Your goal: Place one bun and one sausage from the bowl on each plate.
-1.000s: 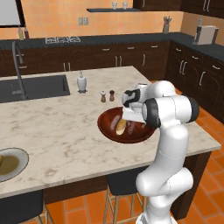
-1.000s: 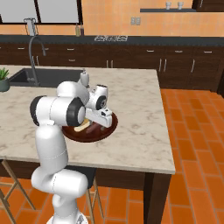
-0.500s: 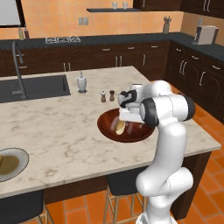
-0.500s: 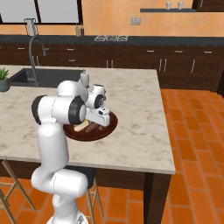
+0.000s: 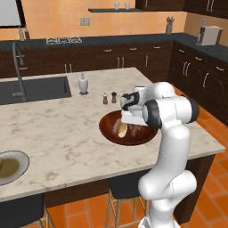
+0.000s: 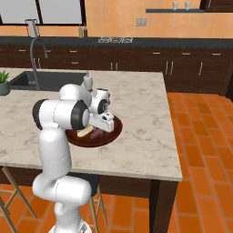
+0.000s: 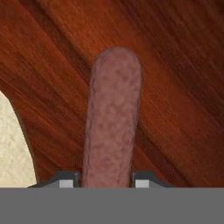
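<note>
Since the earlier frames the arm (image 5: 171,111) has sunk slightly and the jaws have closed in. The counter (image 5: 58,133) carries the bowl (image 5: 109,129) near its right end and one plate (image 5: 11,167) well apart at the left edge. The gripper (image 7: 105,180), low inside the bowl, holds a sausage (image 7: 113,118) between its narrow tips; a bun (image 5: 122,128) lies just beside. The grip sits at one end of the sausage, so the free length may swing or slip out on lifting. A long carry to the plate adds risk of a drop.
</note>
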